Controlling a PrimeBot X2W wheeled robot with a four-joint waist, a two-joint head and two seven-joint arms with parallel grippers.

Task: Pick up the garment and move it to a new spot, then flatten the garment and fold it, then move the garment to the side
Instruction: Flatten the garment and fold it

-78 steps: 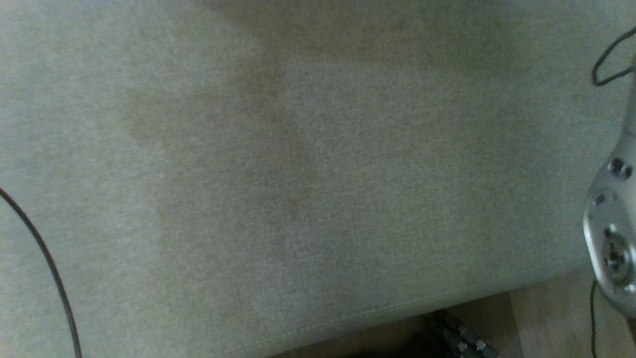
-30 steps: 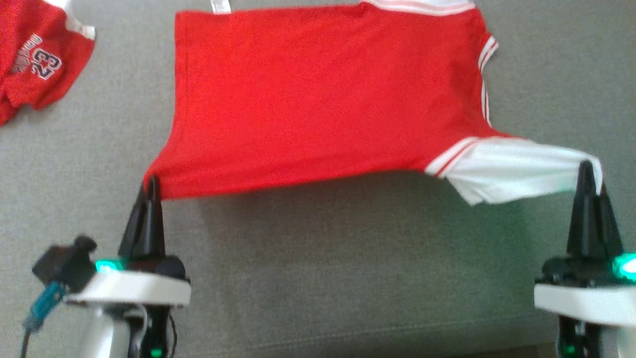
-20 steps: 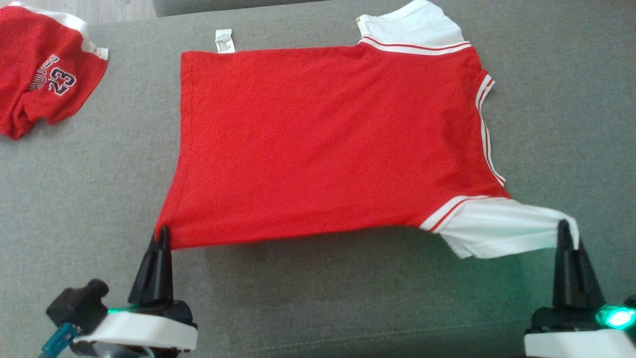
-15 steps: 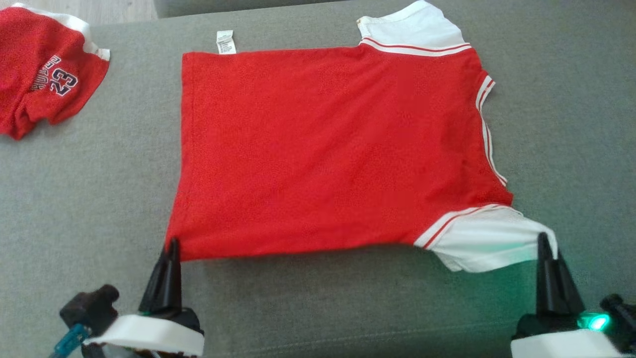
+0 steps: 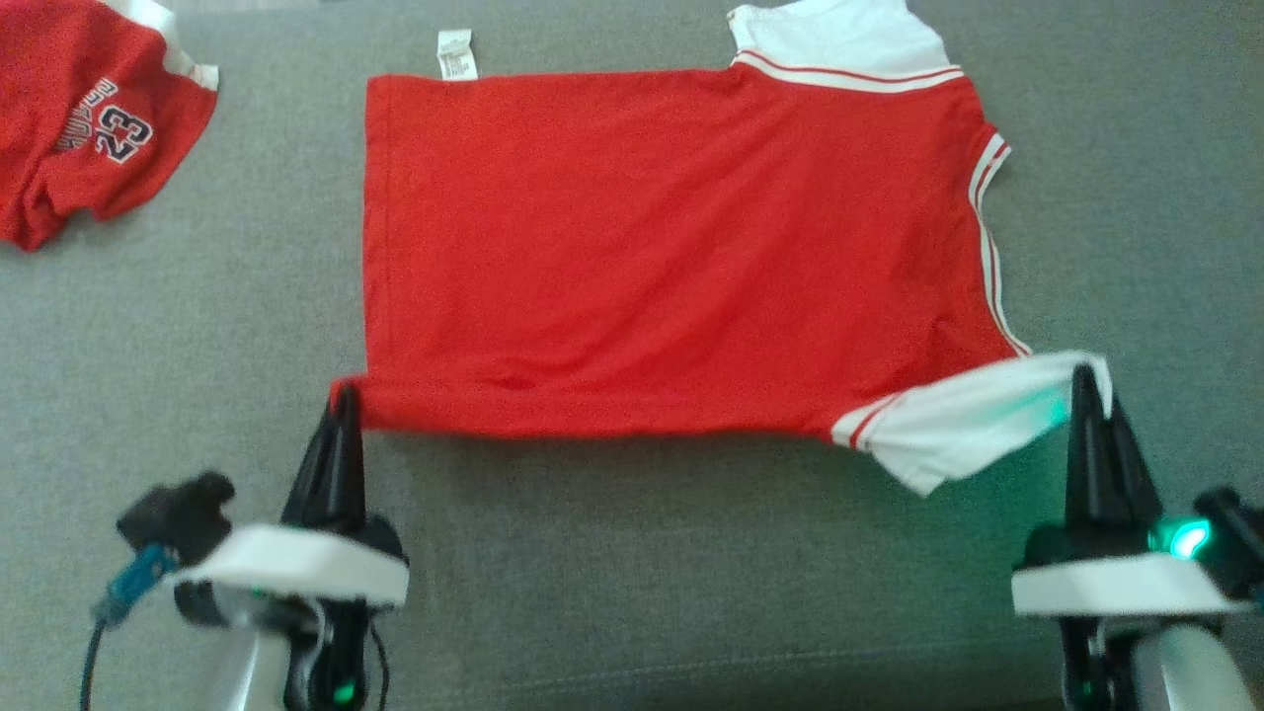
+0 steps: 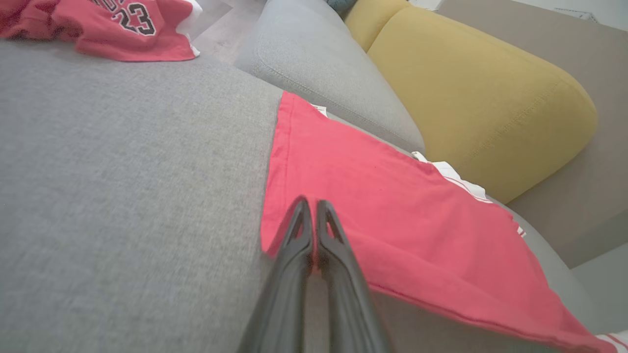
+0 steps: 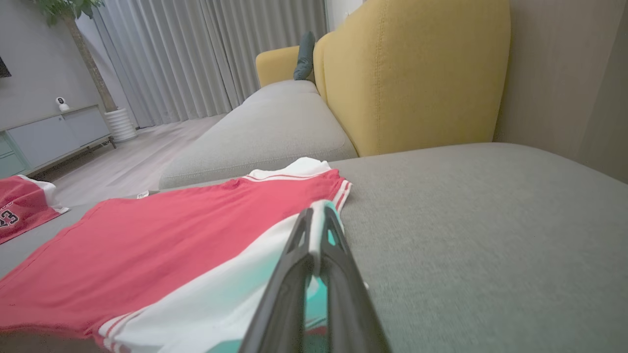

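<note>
Shirt (image 5: 671,247) lies squarer than a second ago | your left end effector (image 5: 343,398) pinches its hem corner, right end effector (image 5: 1084,380) its sleeve (image 5: 973,420) | looks flattened; folding, side-move remain

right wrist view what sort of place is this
Most likely a home living room: a grey sofa with a yellow back cushion, long curtains, and a potted plant beside a low cabinet.

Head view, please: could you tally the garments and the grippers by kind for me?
Red garments: 2, the spread shirt and the crumpled one printed 23
Grippers: 2, the left gripper and the right gripper
Total: 4
</note>
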